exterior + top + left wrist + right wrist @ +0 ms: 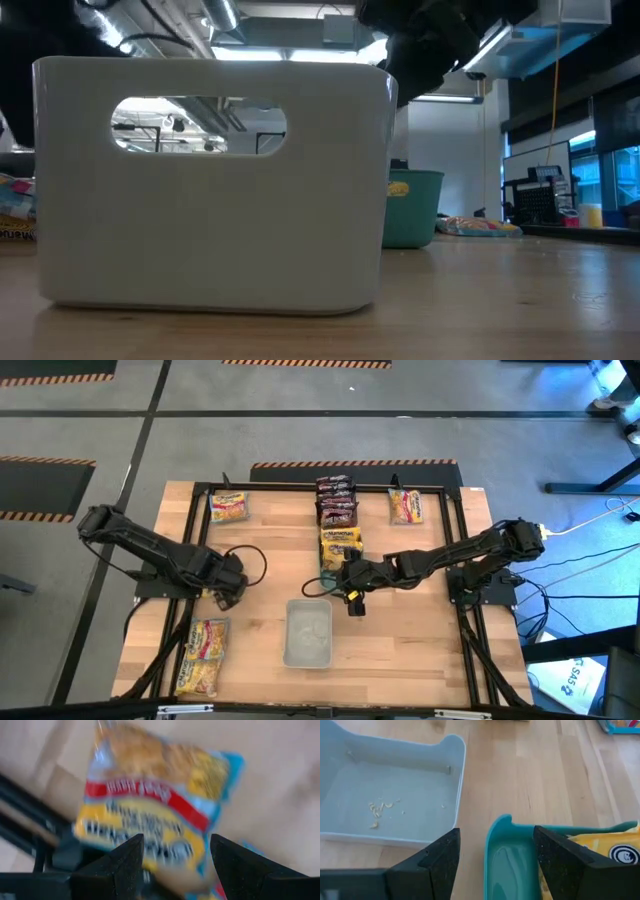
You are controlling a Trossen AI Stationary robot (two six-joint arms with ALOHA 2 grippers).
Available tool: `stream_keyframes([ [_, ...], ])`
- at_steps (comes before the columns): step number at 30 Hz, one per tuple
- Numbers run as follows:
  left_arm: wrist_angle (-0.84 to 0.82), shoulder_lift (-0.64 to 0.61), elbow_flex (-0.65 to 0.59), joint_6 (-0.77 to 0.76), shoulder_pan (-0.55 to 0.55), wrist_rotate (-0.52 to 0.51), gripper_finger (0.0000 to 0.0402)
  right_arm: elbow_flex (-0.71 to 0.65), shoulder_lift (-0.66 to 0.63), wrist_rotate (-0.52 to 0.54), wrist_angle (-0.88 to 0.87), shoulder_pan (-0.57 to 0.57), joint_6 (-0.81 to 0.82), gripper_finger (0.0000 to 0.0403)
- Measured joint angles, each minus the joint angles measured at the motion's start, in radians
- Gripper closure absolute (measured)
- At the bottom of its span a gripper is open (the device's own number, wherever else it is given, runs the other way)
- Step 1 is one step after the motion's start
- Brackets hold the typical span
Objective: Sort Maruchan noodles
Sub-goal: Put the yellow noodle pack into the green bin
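2 trays are seen from above: the clear tray (307,632) mid-table and the teal tray (330,565) behind it, holding a yellow packet (341,543). Crumbs inside the clear tray are shown only by the right wrist view. The right gripper (352,601) and left gripper (224,596) are spread, empty; a pink-yellow packet (150,815) is framed below the left.

The noodle packet (150,815) under the left tool (176,865) is blurred, its label unreadable, and its near end shows between the fingers. In the right wrist view, the teal tray (512,865) and the yellow packet (605,852) inside it are cut off by the edge. The white bin (210,180) blocks most of the low view.
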Motion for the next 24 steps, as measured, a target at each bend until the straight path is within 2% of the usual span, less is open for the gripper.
stream_keyframes([
  [4, -0.122, -0.001, 0.046, -0.027, -0.019, 0.12, 0.0177, 0.0, 0.0, 0.004, 0.005, 0.0, -0.02, 0.0166],
  [9, -0.125, 0.007, -0.056, -0.026, -0.055, 0.244, 0.0177, 0.0, 0.002, 0.004, 0.006, 0.0, -0.021, 0.0166],
  [11, -0.107, 0.021, -0.084, -0.046, -0.06, 0.234, 0.0178, 0.001, 0.01, 0.003, 0.014, 0.0, -0.024, 0.0166],
  [15, -0.105, 0.066, -0.066, -0.082, -0.062, 0.141, 0.0183, 0.002, 0.026, 0.0, 0.019, 0.0, -0.031, 0.0166],
  [24, -0.11, 0.228, -0.064, 0.018, -0.056, 0.145, 0.0184, 0.001, 0.049, -0.019, 0.017, 0.0, -0.025, 0.0166],
])
